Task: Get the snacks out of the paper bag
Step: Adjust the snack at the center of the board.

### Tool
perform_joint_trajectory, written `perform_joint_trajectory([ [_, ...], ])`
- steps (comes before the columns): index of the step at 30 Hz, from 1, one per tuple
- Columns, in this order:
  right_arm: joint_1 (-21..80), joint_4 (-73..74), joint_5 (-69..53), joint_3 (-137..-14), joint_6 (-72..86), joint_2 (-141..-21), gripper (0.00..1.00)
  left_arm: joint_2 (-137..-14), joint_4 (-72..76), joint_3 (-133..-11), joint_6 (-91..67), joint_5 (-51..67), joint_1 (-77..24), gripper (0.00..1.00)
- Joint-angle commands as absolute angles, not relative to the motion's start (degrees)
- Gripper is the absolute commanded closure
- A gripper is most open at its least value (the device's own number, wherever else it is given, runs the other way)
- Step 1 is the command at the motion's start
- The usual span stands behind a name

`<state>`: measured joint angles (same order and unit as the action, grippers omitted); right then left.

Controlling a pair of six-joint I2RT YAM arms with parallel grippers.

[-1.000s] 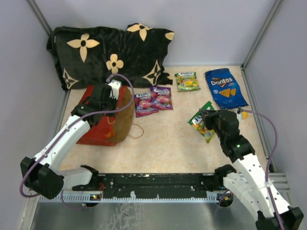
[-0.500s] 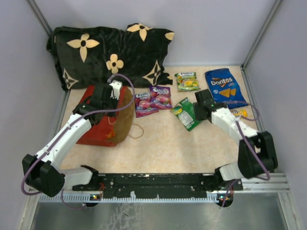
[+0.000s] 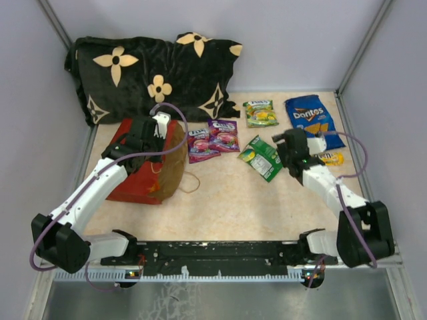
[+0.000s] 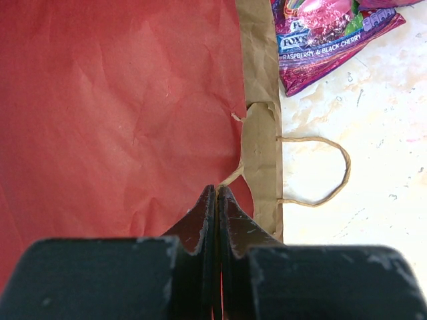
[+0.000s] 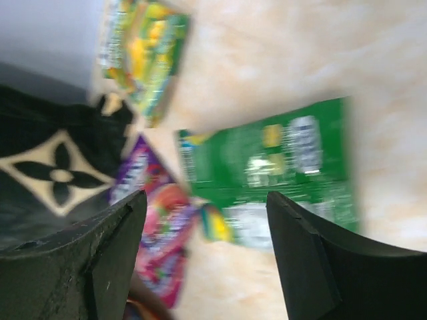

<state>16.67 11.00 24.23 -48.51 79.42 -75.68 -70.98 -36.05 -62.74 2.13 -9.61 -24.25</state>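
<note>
Snacks seen outside the bag number six, all on the table to its right. Two purple pouches lie just beside its mouth. The green pouch lies farther right, and the Doritos and a yellow packet are farthest from it.

Left pincer: closed. It appears to pinch the bag's upper edge where the cord handle is attached, holding the mouth up.

Right pincer: jaws wide apart and nothing between them. It sits at the side of the green pouch away from the bag, and the pouch lies flat and free on the table.

Step in hand, by judgement: one pouch is set down, and the right arm is free for another trip. The next move calls for it to travel back to the bag's mouth and reach inside while the left keeps the opening up.

Not established: the bag's interior shows in no view, so whether anything remains inside cannot be told. The right wrist view is blurred and its labels are unreadable. The yellow packet is partly behind the right arm. The left wrist view cuts off most of the bag.
</note>
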Motion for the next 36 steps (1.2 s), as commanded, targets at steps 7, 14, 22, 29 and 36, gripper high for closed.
perform_joint_trajectory([
  [7, -0.69, -11.15, -6.34, -25.29, 50.44, -68.51, 0.32, -71.33, -35.93, -62.97, 2.28, -7.65, -23.98, 0.94],
  [14, -0.73, -22.44, -9.76, -23.95, 53.3, -78.78, 0.43, -71.89, -36.16, -62.95, 2.37, -7.81, -23.95, 0.94],
  [22, -0.73, -30.41, -9.46, -22.57, 55.66, -87.85, 0.53, -72.31, -36.3, -63.06, 2.55, -8.13, -23.99, 0.94],
  [29, -0.66, -37.02, -13.55, -19.55, 60.78, -87.51, 1.0, -72.45, -36.36, -63.19, 2.56, -8.35, -23.93, 0.94],
  [36, 4.99, -9.63, -4.81, -26.92, 69.28, -58.89, 1.0, -72.38, -36.56, -63.54, 2.6, -7.63, -23.91, 0.94],
])
